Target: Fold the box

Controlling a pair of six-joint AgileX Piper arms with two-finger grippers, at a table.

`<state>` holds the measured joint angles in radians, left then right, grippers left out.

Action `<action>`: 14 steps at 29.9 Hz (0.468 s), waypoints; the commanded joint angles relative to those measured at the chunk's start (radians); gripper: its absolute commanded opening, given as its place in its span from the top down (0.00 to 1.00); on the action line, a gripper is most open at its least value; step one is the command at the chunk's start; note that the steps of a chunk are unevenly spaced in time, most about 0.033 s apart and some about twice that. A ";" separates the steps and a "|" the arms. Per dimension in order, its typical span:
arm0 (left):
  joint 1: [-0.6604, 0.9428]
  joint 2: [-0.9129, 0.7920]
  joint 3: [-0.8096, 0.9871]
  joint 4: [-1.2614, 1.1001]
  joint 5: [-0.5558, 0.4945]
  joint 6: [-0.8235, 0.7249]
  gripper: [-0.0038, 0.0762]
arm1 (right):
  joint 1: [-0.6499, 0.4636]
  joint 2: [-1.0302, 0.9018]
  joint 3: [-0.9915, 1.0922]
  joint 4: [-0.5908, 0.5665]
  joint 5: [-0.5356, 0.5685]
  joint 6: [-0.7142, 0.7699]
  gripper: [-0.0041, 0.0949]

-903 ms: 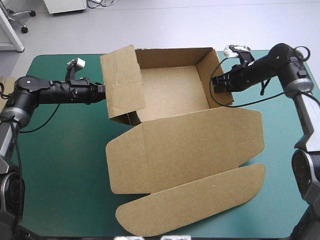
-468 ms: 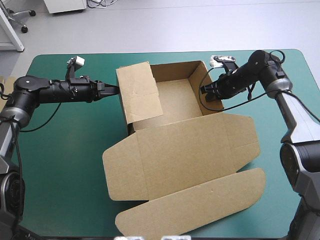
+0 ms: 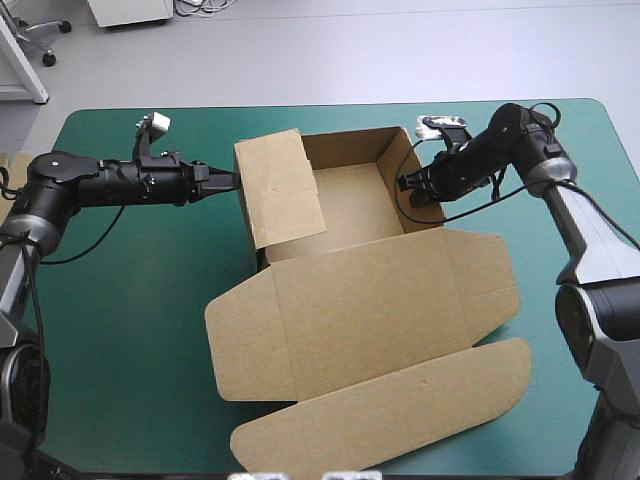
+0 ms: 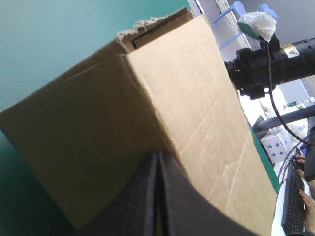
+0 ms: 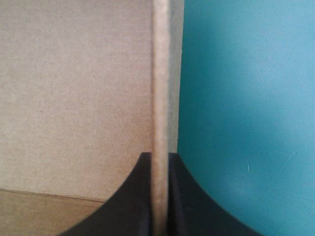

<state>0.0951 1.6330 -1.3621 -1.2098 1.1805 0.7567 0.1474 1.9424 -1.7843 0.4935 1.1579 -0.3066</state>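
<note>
Nearest the robot, the long rounded tuck flap (image 3: 390, 405) of the brown cardboard box (image 3: 350, 300) lies flat on the teal-green cover (image 3: 120, 300). The broad lid panel (image 3: 370, 290) lies flat just beyond it, with its side tabs unfolded. Farther on, over the table's far half, the tray is partly formed: the far wall and the right wall (image 3: 425, 190) stand upright, while the left flap (image 3: 280, 190) leans inward over the tray floor rather than sitting tucked down. The left gripper (image 3: 228, 180) has its black fingers pressed together into a point, gripping nothing, its tip against that flap's outer face. The right gripper (image 3: 408, 186) is clamped on the right wall, with the board's top edge running between its fingers. By my judgement the walls are about half done. The left flap needs tucking, and the lid and tuck flap are not yet raised. A strip of more brown board (image 3: 12, 168) shows at the table's left edge, well apart. Nothing lies on the lid or blocks the fold.
</note>
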 commanded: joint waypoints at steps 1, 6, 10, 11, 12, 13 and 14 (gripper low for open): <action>-0.014 -0.041 -0.032 -0.084 0.026 -0.009 0.88 | 0.000 -0.057 -0.034 0.049 -0.011 0.005 0.99; -0.039 -0.041 -0.032 -0.086 0.026 -0.012 0.65 | 0.000 -0.057 -0.034 0.049 -0.009 0.005 0.99; -0.053 -0.041 -0.032 -0.086 0.006 -0.049 0.44 | 0.000 -0.057 -0.034 0.049 -0.009 0.005 0.99; -0.054 -0.041 -0.032 -0.086 -0.001 -0.060 0.40 | 0.000 -0.057 -0.034 0.049 -0.009 0.005 0.99; -0.056 -0.041 -0.032 -0.086 -0.008 -0.062 0.36 | 0.000 -0.057 -0.034 0.049 -0.009 0.005 0.99; -0.057 -0.041 -0.032 -0.084 -0.013 -0.062 0.34 | 0.000 -0.057 -0.034 0.049 -0.009 0.005 0.99; -0.059 -0.041 -0.032 -0.084 -0.021 -0.062 0.33 | 0.000 -0.057 -0.034 0.049 -0.009 0.005 0.99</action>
<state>0.0454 1.6330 -1.3621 -1.2109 1.1731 0.7096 0.1474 1.9424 -1.7843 0.4839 1.1571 -0.3045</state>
